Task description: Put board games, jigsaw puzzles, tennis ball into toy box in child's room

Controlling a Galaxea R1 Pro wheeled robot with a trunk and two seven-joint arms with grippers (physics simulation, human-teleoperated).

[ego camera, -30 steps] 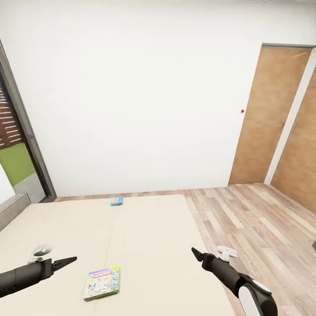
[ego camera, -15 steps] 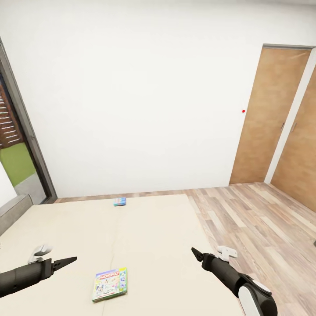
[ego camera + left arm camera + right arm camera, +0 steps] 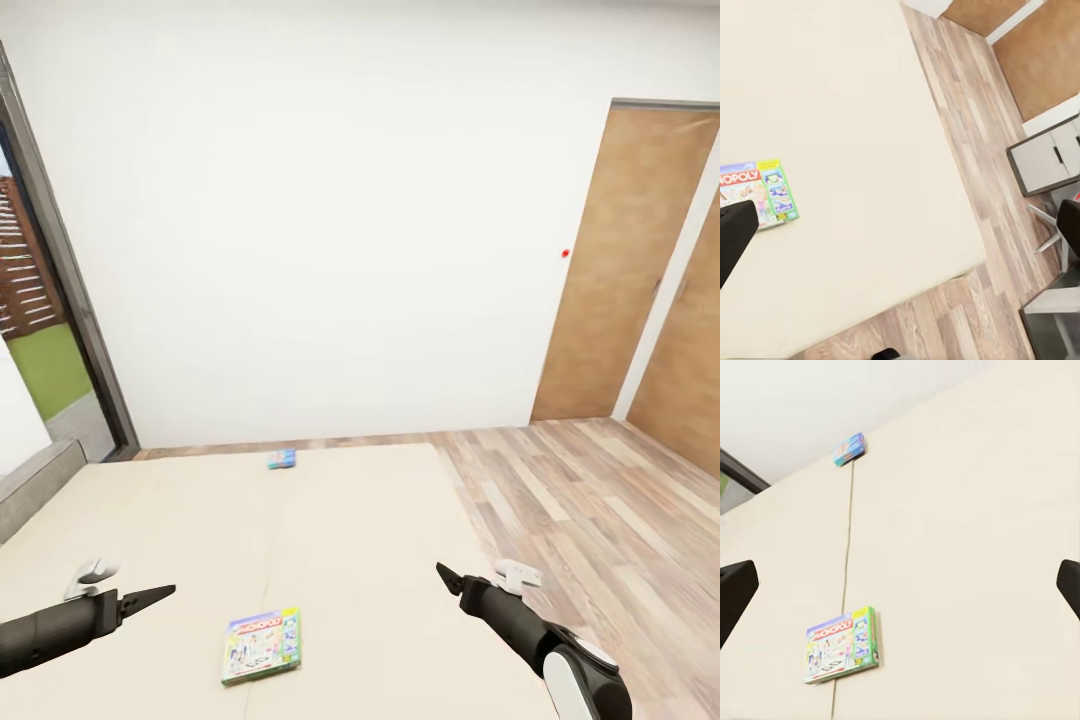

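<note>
The beige bed point(image 3: 350, 540) spreads below me. The green-edged Monopoly board game point(image 3: 262, 645) lies flat on it near the front, between my two arms. It is also in the left wrist view point(image 3: 761, 191) and the right wrist view point(image 3: 844, 645). A smaller blue board game point(image 3: 282, 459) point(image 3: 850, 448) rests at the bed's far edge by the wall. My left gripper point(image 3: 150, 597) point(image 3: 900, 229) hovers open, left of Monopoly. My right gripper point(image 3: 447, 578) point(image 3: 900, 585) hovers open, right of it. Both are empty.
Wood-plank floor point(image 3: 590, 500) runs along the bed's right side to brown wooden doors point(image 3: 625, 270). A dark-framed window point(image 3: 60, 300) and the grey headboard point(image 3: 35, 485) stand at the left. A grey drawer unit point(image 3: 1046, 157) sits on the floor past the bed.
The whole view has shifted: the bed, the games and the doors sit further right in the picture. Both arms hold the same pose.
</note>
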